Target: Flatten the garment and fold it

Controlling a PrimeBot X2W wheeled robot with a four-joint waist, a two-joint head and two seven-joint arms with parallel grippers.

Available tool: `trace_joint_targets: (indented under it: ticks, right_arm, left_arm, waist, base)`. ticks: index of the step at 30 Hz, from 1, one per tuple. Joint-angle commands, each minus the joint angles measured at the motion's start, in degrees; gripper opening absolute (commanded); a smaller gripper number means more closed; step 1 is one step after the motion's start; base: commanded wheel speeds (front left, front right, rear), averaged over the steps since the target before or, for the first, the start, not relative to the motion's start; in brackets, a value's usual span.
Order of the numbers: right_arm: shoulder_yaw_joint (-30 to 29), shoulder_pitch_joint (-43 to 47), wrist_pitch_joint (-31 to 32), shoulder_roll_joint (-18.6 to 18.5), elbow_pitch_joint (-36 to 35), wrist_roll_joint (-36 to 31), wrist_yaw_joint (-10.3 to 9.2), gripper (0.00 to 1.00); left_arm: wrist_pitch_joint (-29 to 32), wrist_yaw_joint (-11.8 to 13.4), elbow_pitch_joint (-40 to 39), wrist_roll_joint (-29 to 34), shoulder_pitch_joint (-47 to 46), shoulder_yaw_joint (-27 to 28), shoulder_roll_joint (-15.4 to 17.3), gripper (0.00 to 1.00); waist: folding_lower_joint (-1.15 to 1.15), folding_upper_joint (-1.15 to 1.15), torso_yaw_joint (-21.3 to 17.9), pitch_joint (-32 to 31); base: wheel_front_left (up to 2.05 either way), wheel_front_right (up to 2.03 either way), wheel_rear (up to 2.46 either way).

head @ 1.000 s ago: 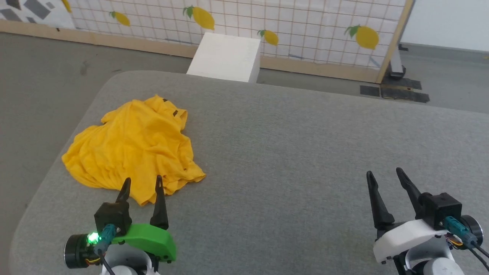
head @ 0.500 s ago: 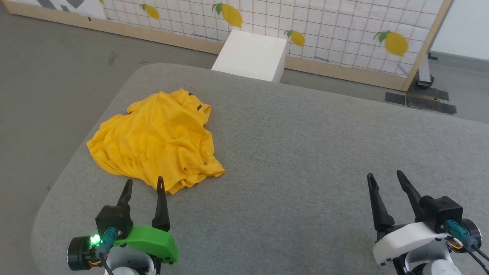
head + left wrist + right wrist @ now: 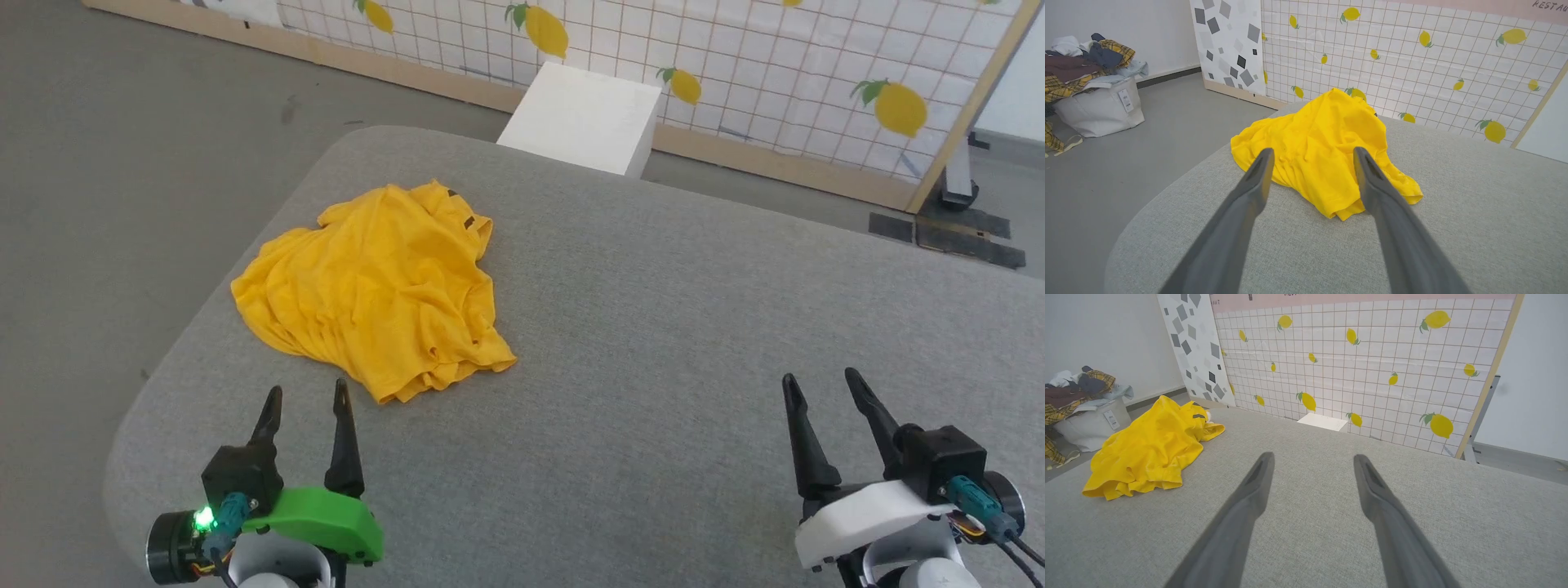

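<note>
A grey fabric-covered worktop [image 3: 653,327] with rounded corners is seen, and the garment [image 3: 375,286], a yellow T-shirt, lies crumpled on its left half, towards the far left corner and close to the left edge. Small black marks are visible at its far end. Beyond the far edge a white box [image 3: 584,118] stands on the floor [image 3: 122,163] against a gridded screen [image 3: 775,73] printed with lemons. A pale bag [image 3: 1098,108] heaped with clothes is seen on the floor off to the left. Nothing lies between the garment and either arm. The jaws of the left gripper [image 3: 308,388] are held well apart and empty, near the garment's near hem but clear of it. The jaws of the right gripper [image 3: 819,376] are likewise spread and empty, over bare fabric towards the near right, well apart from the garment.
</note>
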Motion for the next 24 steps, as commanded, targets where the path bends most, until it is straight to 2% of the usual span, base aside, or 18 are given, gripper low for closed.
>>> trace_joint_targets:
  ticks: [1,19,24]
  right_arm:
    - [0.1,0.3,-0.6,0.1,0.4,0.6,-0.06,1.0]
    - [0.0,0.5,-1.8,0.1,1.4,1.1,-0.07,1.0]
    - [-0.1,0.2,-1.8,0.1,1.4,1.2,-0.08,1.0]
  left_arm:
    - [-0.6,0.3,0.3,-0.4,0.5,-0.2,-0.1,1.0]
    - [-2.9,1.4,1.8,-2.6,0.0,-1.8,-0.2,1.0]
    - [-3.5,1.0,2.9,-3.9,-1.7,-2.9,-0.2,1.0]
  waist:
    - [0.0,0.0,0.6,0.0]
    - [-0.01,0.0,5.6,0.8]
    - [-0.01,0.0,6.4,1.5]
  base:
    - [0.0,0.0,0.0]
    - [0.0,0.0,0.0]
    - [0.0,0.0,0.0]
